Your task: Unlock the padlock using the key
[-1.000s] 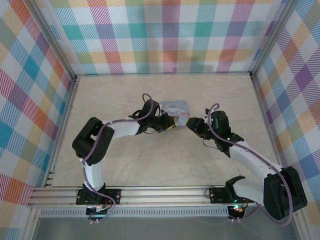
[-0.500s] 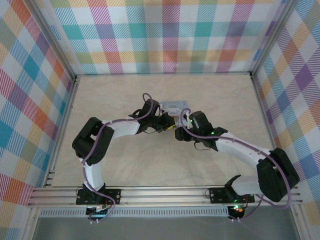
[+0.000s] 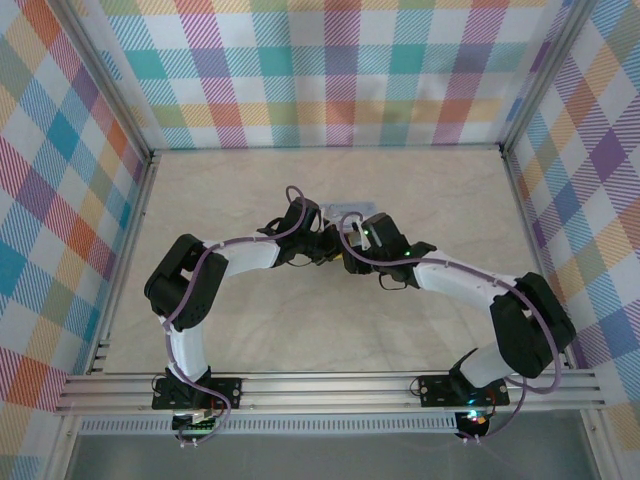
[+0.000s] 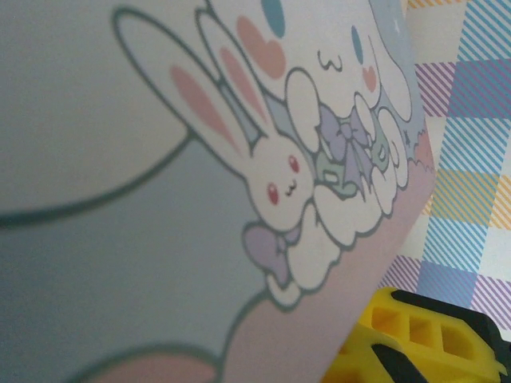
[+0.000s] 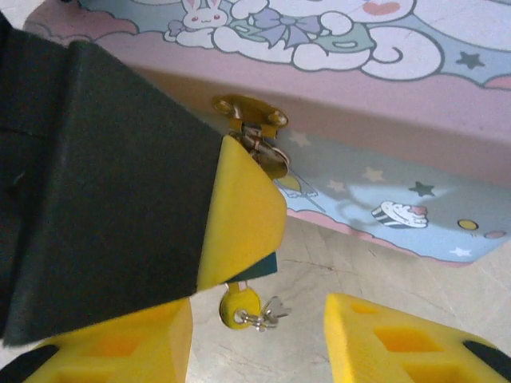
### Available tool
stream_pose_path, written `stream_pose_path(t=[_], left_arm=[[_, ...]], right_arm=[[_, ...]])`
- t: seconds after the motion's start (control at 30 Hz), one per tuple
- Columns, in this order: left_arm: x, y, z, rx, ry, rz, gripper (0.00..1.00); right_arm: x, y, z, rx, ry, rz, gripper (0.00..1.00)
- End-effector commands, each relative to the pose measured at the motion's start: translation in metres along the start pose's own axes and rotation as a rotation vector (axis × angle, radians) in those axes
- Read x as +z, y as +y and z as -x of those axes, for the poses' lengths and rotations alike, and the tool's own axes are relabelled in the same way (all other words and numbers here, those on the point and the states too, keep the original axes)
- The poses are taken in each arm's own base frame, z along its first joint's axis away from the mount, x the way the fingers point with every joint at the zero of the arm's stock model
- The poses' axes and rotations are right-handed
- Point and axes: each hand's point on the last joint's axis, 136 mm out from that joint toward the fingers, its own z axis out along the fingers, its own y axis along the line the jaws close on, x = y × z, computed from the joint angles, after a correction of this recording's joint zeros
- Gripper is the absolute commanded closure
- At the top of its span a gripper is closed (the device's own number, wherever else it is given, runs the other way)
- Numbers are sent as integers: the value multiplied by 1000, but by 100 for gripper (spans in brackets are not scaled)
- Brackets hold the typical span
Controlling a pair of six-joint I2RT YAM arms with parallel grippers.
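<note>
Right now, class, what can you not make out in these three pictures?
- Padlock: right wrist view, covered by the left fingertip below the hasp.
- Key: same view, blade hidden behind that fingertip; the yellow head shows.
- Tin: top view, mostly under the left arm and right arm.
- Tin again: left wrist view, too close, blurred, cut off by the edges.

Top view: the beige marbled table [image 3: 220, 190] is bare in the upper, left and lower-middle areas, bounded by plaid walls [image 3: 340, 70]. At centre, the left gripper [image 3: 340, 252] and the pale-blue rectangular cartoon-printed tin [image 3: 348, 210] crowd together.

Right wrist view: a black-and-yellow left finger [image 5: 120, 183] covers the left half, hard against the brass hasp [image 5: 247, 108]. Bare table shows at lower centre between the right gripper [image 5: 259, 319] fingers, beyond a small yellow-headed key [image 5: 238, 307].
</note>
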Motion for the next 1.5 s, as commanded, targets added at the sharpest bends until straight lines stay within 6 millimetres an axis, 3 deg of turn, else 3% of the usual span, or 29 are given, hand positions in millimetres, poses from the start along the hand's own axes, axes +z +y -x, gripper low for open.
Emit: stream_pose_path(t=[0.0,0.2,0.57,0.77,0.9,1.03,1.33,1.47], left_arm=[[-13,-37,4,57,-8,-81,90],[-13,-38,4,60,-7,-84,90],[-12,-39,4,60,-6,-85,90],[-13,-39,5,61,-10,-86,90],[-13,-39,5,60,-9,-87,90],[-14,-39,5,62,-11,-87,90],[-13,-33,4,61,-14,-70,88],[-12,-27,3,51,-14,-51,78]], right_arm=[[2,4,5,-45,5,-8,53],[5,6,6,-65,12,-11,52],[13,8,7,-82,26,-14,59],[14,9,5,-86,31,-15,58],[15,8,4,-90,35,-16,69],[17,10,2,-99,47,-3,100],[18,10,-1,-97,52,4,100],[19,11,-4,-94,54,10,100]])
